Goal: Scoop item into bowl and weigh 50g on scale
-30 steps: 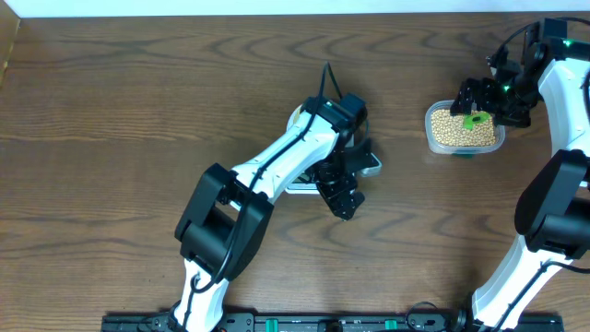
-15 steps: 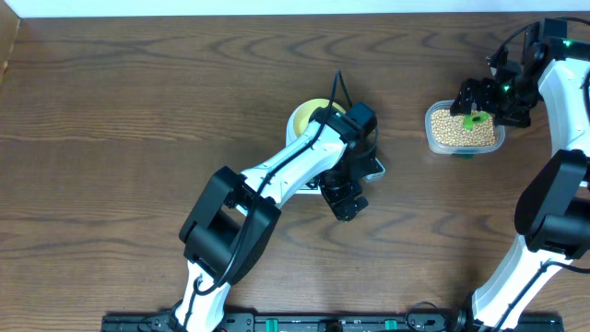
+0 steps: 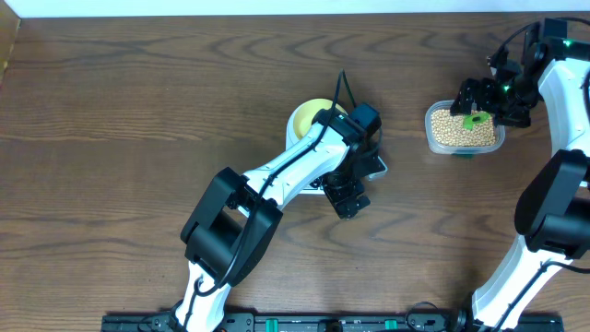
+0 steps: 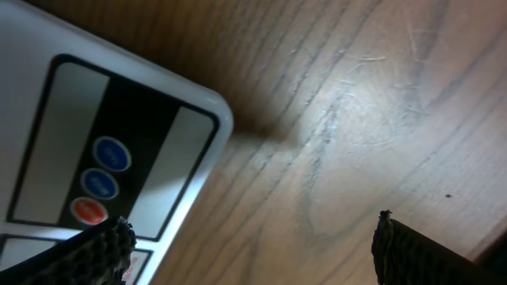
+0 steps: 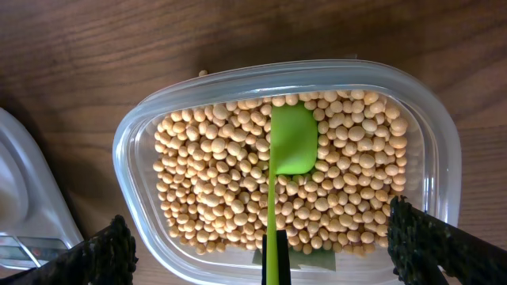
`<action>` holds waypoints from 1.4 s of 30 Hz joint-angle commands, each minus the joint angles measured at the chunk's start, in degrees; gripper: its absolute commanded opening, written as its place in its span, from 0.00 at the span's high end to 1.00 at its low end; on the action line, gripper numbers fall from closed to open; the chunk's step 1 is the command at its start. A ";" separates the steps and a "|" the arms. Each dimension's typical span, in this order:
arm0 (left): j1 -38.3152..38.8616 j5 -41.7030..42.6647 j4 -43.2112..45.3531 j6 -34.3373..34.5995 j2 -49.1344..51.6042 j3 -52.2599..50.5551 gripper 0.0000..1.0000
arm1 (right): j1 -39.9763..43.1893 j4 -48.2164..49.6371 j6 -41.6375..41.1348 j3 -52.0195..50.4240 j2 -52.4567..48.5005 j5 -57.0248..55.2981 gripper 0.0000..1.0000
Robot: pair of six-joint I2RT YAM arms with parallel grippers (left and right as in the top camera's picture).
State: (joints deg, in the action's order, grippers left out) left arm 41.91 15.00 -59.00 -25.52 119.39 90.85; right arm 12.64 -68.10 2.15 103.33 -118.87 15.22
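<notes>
Beneath the right hand (image 5: 269, 253), status? (M.)

Fingers spread wide, gripping nothing. Between them runs the thin handle of a green spoon (image 5: 293, 138). Its flat, smooth blade rests on the beans (image 5: 214, 182), which are small, round and tan, filling a clear rounded plastic tub (image 5: 125, 150). Probably lined up to take the handle. (K.)

Left hand (image 4: 253, 253)? (M.)

Also wide and empty, over the grained wooden desk (image 4: 356, 95), with the white scale (image 4: 47, 39) and its button end just beside one finger. The pale-yellow bowl (image 3: 307, 117) sits on the platform behind that hand. I judge it was set there so the beans are weighed as they land. (K.)
</notes>
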 commanded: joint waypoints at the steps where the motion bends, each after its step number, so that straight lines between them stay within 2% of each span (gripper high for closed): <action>1: -0.04 -1.57 0.07 0.09 -0.07 -1.18 0.02 | 0.02 -0.02 0.26 0.94 -0.28 0.15 0.01; 35: -1.25 0.79 0.24 -0.74 3.74 -1.44 0.02 | 0.02 -0.04 0.26 0.96 -0.28 0.15 0.01; 42: -1.38 -0.31 1.03 0.87 3.74 -1.44 0.02 | 0.02 -0.02 0.26 0.94 -0.28 0.15 0.01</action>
State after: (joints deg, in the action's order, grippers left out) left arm 41.08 15.29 -58.37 -25.30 121.08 90.32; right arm 12.64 -68.10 2.15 103.33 -118.87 15.22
